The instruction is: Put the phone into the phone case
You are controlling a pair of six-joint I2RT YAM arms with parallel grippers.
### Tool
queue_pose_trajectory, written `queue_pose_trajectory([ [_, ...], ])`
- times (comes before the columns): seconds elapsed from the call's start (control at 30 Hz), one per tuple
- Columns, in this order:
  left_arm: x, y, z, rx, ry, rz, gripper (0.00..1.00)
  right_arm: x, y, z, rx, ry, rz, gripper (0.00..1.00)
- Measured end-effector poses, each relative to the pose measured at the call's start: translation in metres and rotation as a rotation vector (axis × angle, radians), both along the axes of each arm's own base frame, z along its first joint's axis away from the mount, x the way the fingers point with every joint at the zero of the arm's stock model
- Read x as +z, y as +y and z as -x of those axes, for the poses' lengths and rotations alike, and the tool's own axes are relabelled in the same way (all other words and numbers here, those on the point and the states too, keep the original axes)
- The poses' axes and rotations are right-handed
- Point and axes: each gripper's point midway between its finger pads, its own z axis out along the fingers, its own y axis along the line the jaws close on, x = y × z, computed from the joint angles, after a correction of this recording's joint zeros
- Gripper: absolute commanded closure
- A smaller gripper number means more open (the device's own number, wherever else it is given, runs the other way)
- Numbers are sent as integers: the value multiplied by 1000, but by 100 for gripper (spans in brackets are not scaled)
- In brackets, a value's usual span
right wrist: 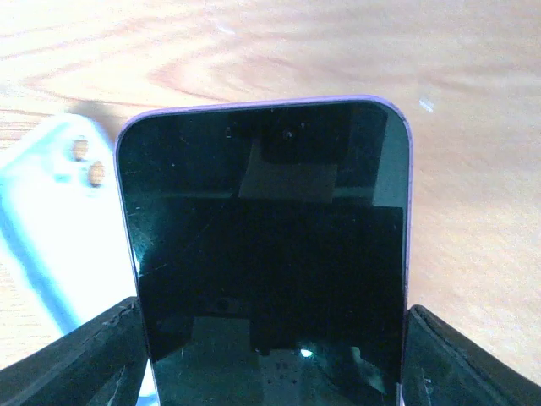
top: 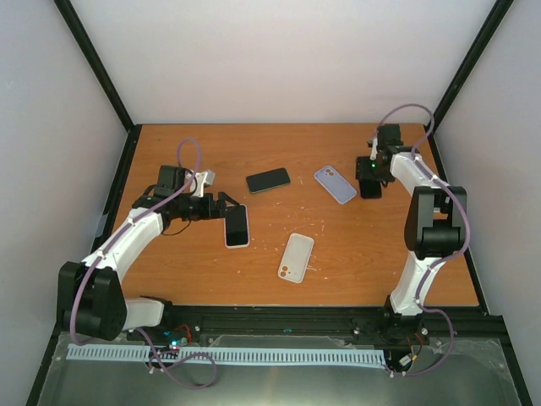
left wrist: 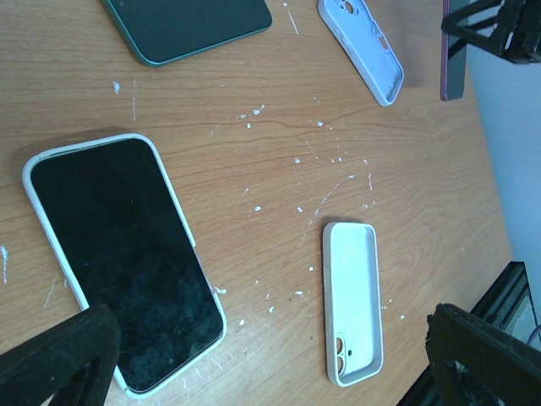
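My right gripper is shut on a purple-edged phone with a black screen, one finger on each long side. It holds the phone at the far right of the table, just right of an empty lavender case, whose camera end shows in the right wrist view. My left gripper is open and empty, its fingers spread over a phone in a white case. An empty white case lies open side up to its right.
A phone with a green edge lies face up at mid table behind the others. The orange table has white specks on it. White walls with black posts close in the back and sides. A black rail runs along the near edge.
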Motion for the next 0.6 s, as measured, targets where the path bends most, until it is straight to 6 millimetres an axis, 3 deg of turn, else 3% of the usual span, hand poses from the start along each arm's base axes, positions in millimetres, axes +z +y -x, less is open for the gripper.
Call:
queue_pose_trajectory([
  [0.27, 4, 0, 1, -3, -12, 5, 0, 28, 72, -17, 330, -128, -43, 43],
  [0.6, 7, -2, 2, -10, -18, 14, 0, 40, 102, -37, 523, -283, -44, 44],
])
